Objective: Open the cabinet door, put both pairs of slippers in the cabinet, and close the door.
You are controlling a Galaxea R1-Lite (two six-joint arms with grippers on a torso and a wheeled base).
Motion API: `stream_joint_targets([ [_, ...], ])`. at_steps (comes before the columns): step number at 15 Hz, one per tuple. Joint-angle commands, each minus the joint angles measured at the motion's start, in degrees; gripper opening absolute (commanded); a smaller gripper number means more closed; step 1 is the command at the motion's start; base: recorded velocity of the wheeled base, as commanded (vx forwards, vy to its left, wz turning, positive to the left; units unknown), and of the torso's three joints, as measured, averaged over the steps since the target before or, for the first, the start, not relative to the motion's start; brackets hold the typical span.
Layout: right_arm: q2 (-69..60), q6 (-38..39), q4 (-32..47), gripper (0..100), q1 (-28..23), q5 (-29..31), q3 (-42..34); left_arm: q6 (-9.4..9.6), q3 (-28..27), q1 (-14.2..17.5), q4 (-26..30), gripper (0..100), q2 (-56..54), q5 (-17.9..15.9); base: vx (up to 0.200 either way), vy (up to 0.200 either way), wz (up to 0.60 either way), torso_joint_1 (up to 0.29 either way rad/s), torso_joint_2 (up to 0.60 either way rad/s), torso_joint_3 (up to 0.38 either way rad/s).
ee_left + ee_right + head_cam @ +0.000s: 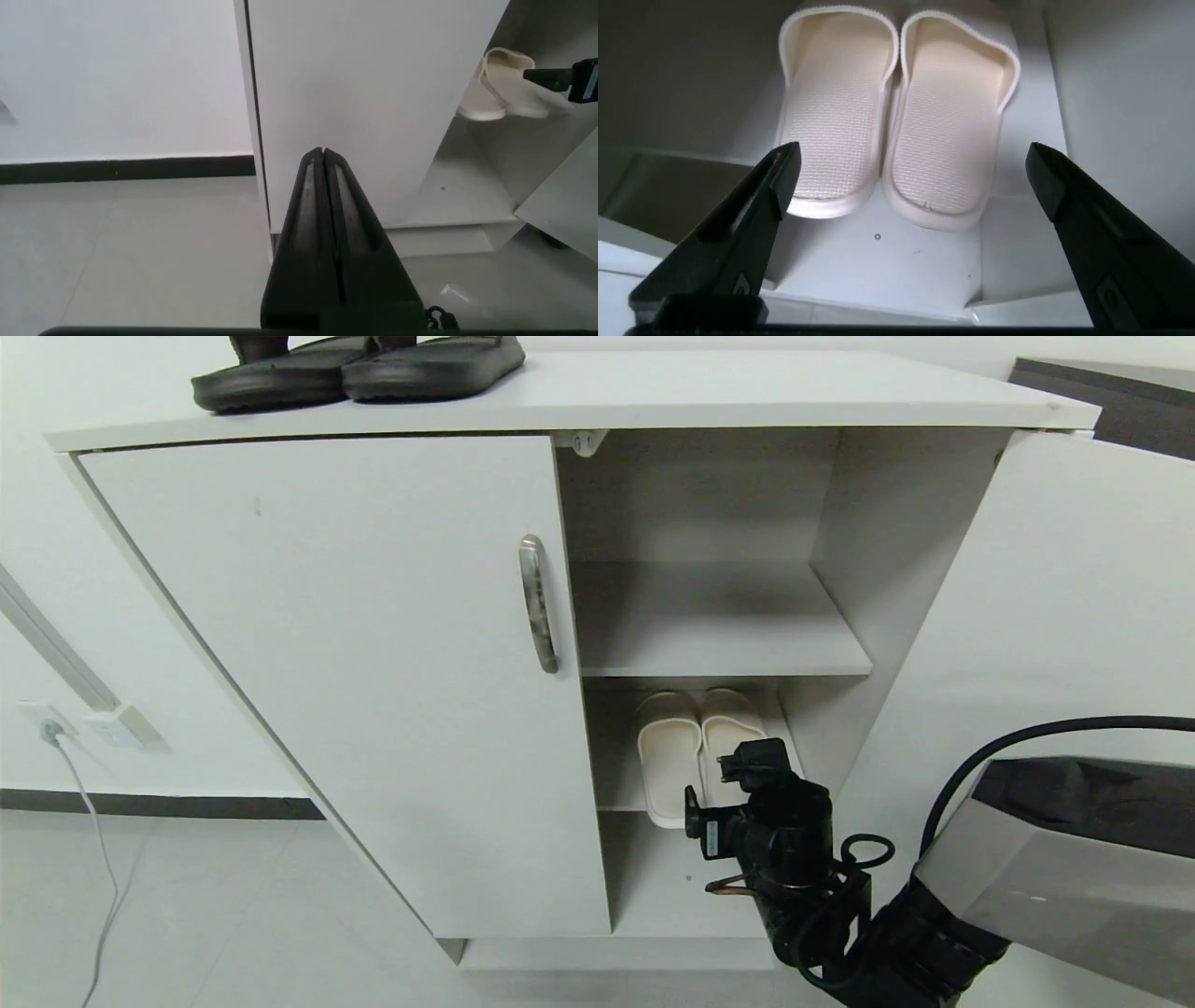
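Observation:
A pair of cream slippers [695,747] [896,112] lies side by side on the lower shelf of the white cabinet, behind its open right door [1055,616]. My right gripper [724,784] [913,159] hangs just in front of them, open, with nothing between its fingers. A pair of black slippers [355,373] rests on the cabinet's top [747,387], at the left. The left door [355,663] is closed, with a metal handle [539,602]. Low near the floor, my left gripper [322,154] is shut and empty, facing that closed door [374,93]. The cream slippers [505,84] show off to its side.
The shelf [719,635] above the cream slippers is bare, as is the cabinet's bottom compartment [672,887]. A wall socket with a grey cable [56,733] hangs at the left, above the light tiled floor [187,915]. Dark furniture [1120,401] stands behind the open door.

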State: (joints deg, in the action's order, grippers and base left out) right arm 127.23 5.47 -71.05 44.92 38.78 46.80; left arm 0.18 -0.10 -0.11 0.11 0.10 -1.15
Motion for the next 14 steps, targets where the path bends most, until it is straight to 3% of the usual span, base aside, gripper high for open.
stream_joint_targets([
  [1,0.21,-0.02,-0.06,100,0.08,-0.02,0.05,-0.01,0.01,0.02,-0.02,0,0.08,0.0,-0.2,0.0,0.0,-0.002,0.0,-0.002],
  [5,0.21,-0.02,-0.14,100,0.08,-0.02,-0.04,-0.01,0.01,0.02,-0.02,0,-0.01,0.0,-0.2,0.0,0.0,-0.002,0.0,0.004],
  [14,0.12,-0.02,-0.41,100,0.25,0.42,-0.39,-0.01,0.01,0.02,-0.02,0,0.08,0.0,0.0,0.0,0.0,0.0,0.0,0.0],
])
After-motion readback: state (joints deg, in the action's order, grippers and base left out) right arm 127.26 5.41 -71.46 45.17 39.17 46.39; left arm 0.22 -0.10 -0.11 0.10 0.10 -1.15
